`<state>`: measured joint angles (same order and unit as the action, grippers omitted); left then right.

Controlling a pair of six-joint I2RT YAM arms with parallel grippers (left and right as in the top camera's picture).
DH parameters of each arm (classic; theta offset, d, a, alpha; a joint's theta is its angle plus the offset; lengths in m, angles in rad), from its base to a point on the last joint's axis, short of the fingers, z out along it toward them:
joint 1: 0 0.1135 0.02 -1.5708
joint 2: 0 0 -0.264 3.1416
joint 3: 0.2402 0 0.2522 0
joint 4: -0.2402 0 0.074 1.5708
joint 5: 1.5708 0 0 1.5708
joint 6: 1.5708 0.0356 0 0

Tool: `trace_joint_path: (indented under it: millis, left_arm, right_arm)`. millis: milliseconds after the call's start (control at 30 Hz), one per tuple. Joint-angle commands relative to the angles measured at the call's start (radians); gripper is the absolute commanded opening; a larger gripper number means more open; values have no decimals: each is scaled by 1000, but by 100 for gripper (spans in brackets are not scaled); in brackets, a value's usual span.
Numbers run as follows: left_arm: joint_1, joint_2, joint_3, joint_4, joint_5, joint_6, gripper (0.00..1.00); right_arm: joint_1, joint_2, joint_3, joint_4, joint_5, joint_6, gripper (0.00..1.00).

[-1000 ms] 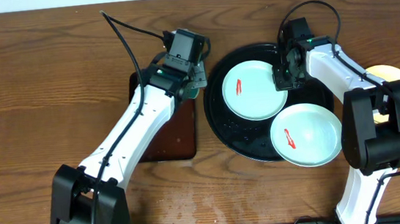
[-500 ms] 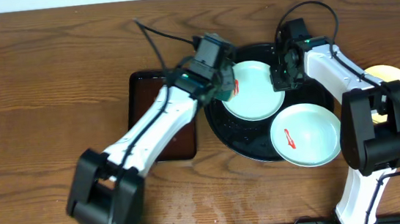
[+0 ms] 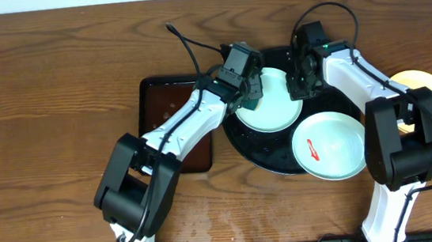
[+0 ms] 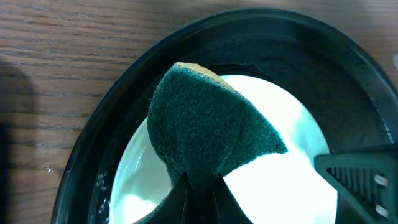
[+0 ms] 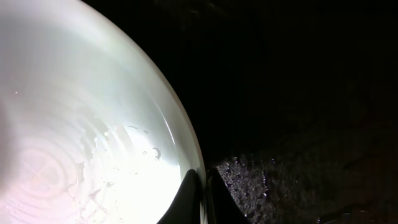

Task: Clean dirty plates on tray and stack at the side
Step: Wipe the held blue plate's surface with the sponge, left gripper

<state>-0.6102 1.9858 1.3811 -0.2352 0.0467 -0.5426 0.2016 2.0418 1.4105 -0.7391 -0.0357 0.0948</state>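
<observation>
The black round tray (image 3: 271, 158) holds two mint-white plates. The upper plate (image 3: 274, 109) lies at its centre-left. My left gripper (image 3: 252, 95) is shut on a green sponge (image 4: 208, 130) and presses it on this plate's left side (image 4: 292, 186). My right gripper (image 3: 302, 87) is shut on the same plate's right rim (image 5: 180, 146). The lower plate (image 3: 338, 153) bears a red smear and overlaps the tray's lower right rim. The pale yellow plate (image 3: 427, 89) lies on the table at far right, partly behind my right arm.
A rectangular dark-brown tray (image 3: 176, 121) lies left of the black tray, under my left arm. Water drops sit on the black tray floor (image 5: 298, 174). Wooden table (image 3: 40, 114) all around.
My left arm swung right from the brown tray and brought the sponge onto the upper plate, covering its red smear. My right gripper stayed on the plate's rim.
</observation>
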Motion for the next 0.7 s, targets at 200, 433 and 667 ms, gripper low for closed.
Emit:
trace_joint_path:
  millis: [200, 433, 667]
  left_arm:
    - [10, 96, 14, 24, -13, 14, 7]
    - [10, 151, 14, 29, -12, 13, 8]
    - [10, 195, 14, 39, 151, 14, 8]
  right_arm:
    - [17, 8, -13, -1, -36, -6, 1]
    - [17, 8, -13, 1, -36, -6, 1]
    - [17, 8, -13, 3, -36, -6, 1]
